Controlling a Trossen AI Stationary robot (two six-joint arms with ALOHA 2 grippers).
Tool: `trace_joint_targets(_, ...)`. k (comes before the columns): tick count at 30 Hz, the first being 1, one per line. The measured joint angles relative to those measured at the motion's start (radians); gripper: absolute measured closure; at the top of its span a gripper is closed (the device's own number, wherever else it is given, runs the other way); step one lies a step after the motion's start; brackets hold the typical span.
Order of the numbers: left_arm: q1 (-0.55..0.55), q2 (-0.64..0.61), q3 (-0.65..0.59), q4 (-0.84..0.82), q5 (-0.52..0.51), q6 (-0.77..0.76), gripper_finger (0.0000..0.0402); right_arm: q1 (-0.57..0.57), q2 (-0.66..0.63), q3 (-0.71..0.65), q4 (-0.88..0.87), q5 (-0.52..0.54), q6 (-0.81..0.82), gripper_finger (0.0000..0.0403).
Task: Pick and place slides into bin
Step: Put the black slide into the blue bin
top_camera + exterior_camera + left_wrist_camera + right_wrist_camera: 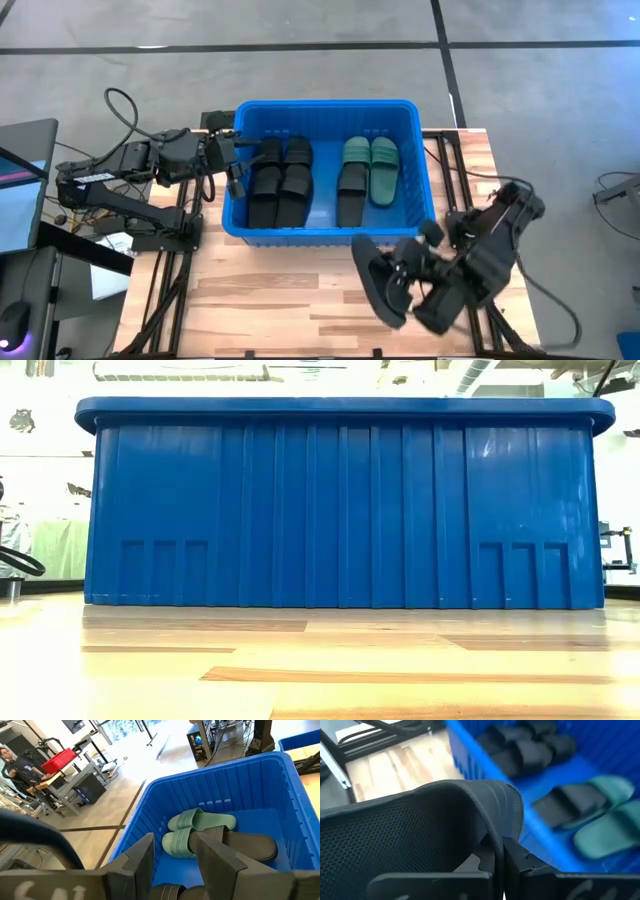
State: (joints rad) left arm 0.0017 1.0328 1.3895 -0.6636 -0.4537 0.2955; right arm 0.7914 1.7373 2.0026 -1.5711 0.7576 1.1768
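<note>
The blue bin stands at the table's far middle and fills the low view. Inside it, several black slides lie at the left. Two teal slides and one black slide lie at the right. My left gripper is open and empty over the bin's left wall; its wrist view looks across the bin at the teal slides. My right gripper is shut on another black slide just in front of the bin's near right corner. My right gripper pinches the black slide's edge between its two fingers. The fingers come from the table's right, slanting downward. The slide stands tilted on its side to the left of the fingers. It does not show on the table in the low view.
The bin's near wall stands between the held slide and the slides inside. Bare wooden table lies in front of the bin. Cables and a monitor are at the left. A person sits in the room beyond.
</note>
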Motion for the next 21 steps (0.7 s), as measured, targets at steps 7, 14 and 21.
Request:
trace_joint_targets(7,0.000,0.000,0.000,0.000,0.000,0.000,0.0269,-0.116,-0.111,-0.024,0.000,0.003,-0.278,0.0402)
trace_joint_targets(14,0.000,0.000,0.000,-0.001,-0.004,-0.004,0.0269,-0.247,-0.263,-0.197,0.000,0.003,-0.443,0.0403)
trace_joint_targets(21,0.000,0.000,0.000,0.000,-0.018,-0.026,0.0269,-0.447,-0.401,-0.450,-0.002,0.049,-0.588,0.0403)
